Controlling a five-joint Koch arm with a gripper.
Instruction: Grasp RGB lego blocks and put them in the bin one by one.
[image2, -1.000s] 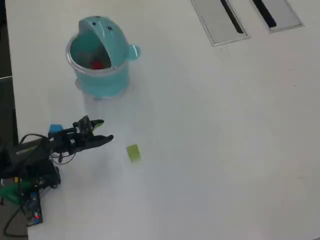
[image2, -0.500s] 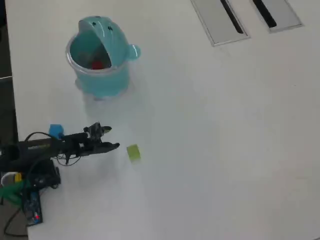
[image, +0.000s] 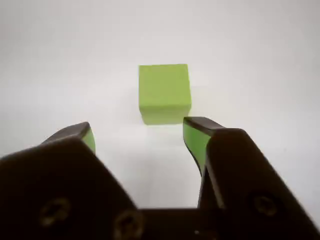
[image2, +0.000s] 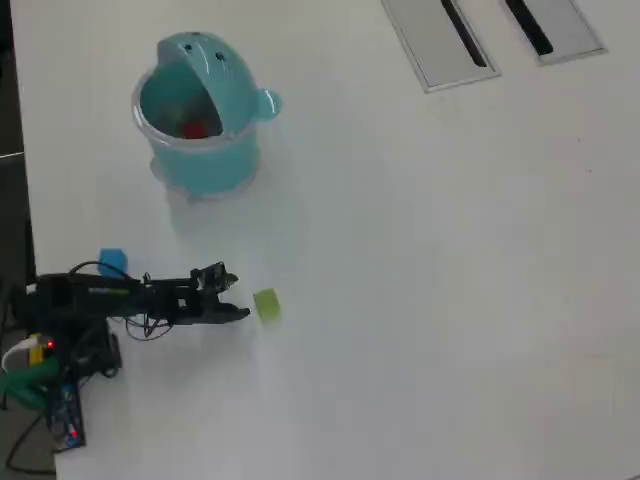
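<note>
The gripper (image: 137, 131) is hanging with jaws spread just short of the yellow-green lego block (image: 164, 92) lying on the white table (image2: 420, 260), apparently light, rigid and smooth, best pinched across its flat opposite sides.

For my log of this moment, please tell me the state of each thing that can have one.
gripper: open, just short of the green block
green block: flat on the table, not gripped
bin: upright, lid open
red block: inside the bin
</note>
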